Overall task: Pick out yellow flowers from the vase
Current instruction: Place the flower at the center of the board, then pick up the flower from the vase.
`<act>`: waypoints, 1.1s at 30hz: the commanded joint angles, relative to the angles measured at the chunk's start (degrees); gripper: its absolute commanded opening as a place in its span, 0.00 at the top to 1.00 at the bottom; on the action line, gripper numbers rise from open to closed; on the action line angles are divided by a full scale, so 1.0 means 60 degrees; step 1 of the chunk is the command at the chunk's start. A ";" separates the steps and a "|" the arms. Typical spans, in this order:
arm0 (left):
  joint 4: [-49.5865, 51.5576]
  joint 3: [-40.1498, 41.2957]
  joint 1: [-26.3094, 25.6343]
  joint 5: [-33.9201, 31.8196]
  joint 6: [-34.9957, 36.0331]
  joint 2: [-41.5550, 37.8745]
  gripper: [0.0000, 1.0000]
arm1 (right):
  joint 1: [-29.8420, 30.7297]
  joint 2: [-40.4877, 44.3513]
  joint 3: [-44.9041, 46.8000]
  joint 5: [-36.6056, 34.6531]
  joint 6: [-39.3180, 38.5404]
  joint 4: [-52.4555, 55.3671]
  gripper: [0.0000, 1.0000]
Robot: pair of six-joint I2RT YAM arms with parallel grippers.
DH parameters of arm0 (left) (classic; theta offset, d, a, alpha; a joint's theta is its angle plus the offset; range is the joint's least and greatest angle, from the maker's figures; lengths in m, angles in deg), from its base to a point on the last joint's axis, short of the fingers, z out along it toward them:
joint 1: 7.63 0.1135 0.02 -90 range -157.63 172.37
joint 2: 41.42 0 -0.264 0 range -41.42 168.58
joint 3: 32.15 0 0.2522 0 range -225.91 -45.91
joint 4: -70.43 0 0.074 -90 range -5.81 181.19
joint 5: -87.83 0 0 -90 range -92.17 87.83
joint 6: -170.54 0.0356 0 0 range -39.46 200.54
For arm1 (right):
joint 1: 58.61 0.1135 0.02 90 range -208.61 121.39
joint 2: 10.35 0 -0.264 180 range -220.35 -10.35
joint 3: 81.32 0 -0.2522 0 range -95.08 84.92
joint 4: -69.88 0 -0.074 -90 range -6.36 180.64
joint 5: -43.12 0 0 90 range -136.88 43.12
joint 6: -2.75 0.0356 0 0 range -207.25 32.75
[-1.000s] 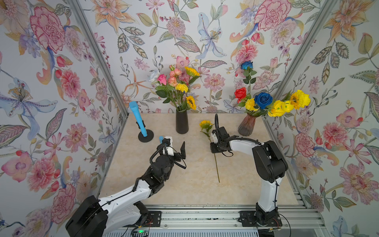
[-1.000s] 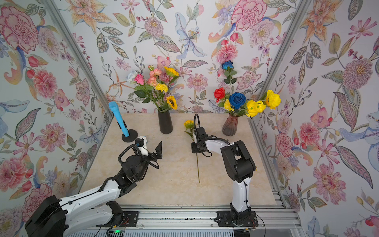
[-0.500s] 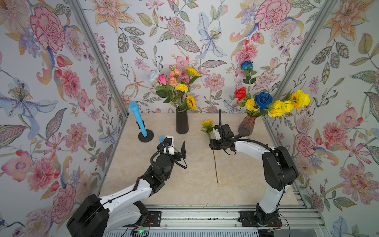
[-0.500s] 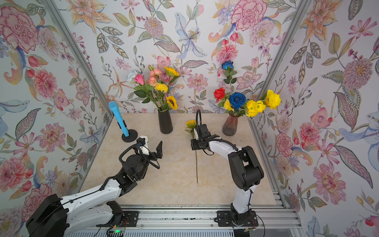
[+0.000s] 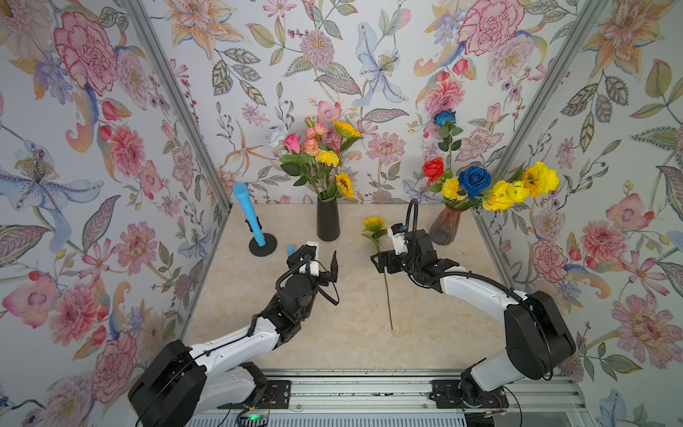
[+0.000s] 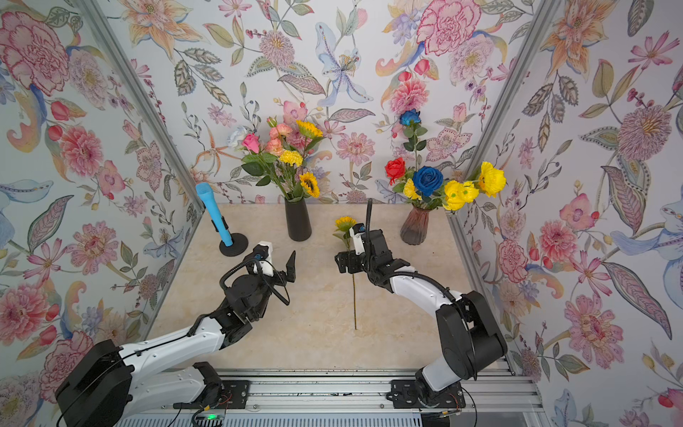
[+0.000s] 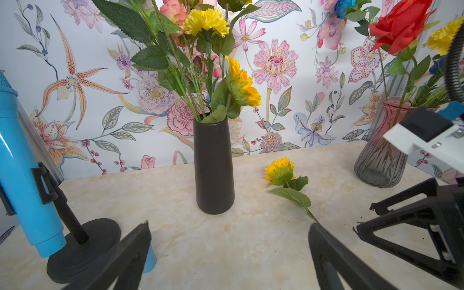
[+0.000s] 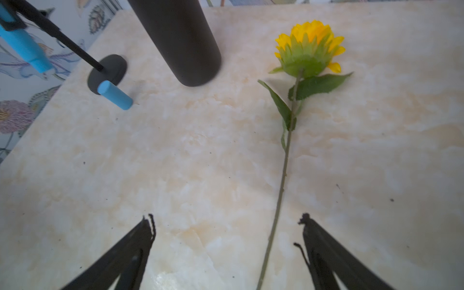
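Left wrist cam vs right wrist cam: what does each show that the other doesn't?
Left wrist only: the bouquet in the black vase, the glass vase with its red rose, and the open left claw.
Right wrist only: the long stem of the loose sunflower, running ungripped into the open right claw.
Both: black vase, loose sunflower lying on the table, blue mic.

Yellow sunflower (image 5: pixel 374 223) lies flat on tabletop (image 5: pixel 425 332); other yellow blooms (image 5: pixel 327 158) stand in black vase (image 5: pixel 328 223) & glass vase (image 5: pixel 445 229).
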 commanded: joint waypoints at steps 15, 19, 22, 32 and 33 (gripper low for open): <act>0.0123 0.0917 0.0794 -0.0561 -0.0258 -0.1040 0.00 | 0.1798 -0.3148 -0.3800 -0.1549 0.3391 -0.3939 0.18; 0.0165 0.1104 0.0972 -0.0359 -0.0359 -0.1363 0.00 | 0.2023 -0.4063 -0.4950 -0.2297 0.3974 -0.3793 0.20; 0.0253 0.1149 0.1054 -0.0349 -0.0352 -0.1536 0.00 | 0.2231 -0.4624 -0.5997 -0.3295 0.4139 -0.3076 0.20; 0.0326 0.1329 0.1265 -0.0218 -0.0469 -0.1965 0.00 | 0.2600 -0.6599 -0.9381 -0.5487 0.4407 -0.0394 0.23; 0.0328 0.1343 0.1278 -0.0218 -0.0480 -0.2004 0.00 | 0.2598 -0.6809 -0.9750 -0.5655 0.4520 -0.0070 0.24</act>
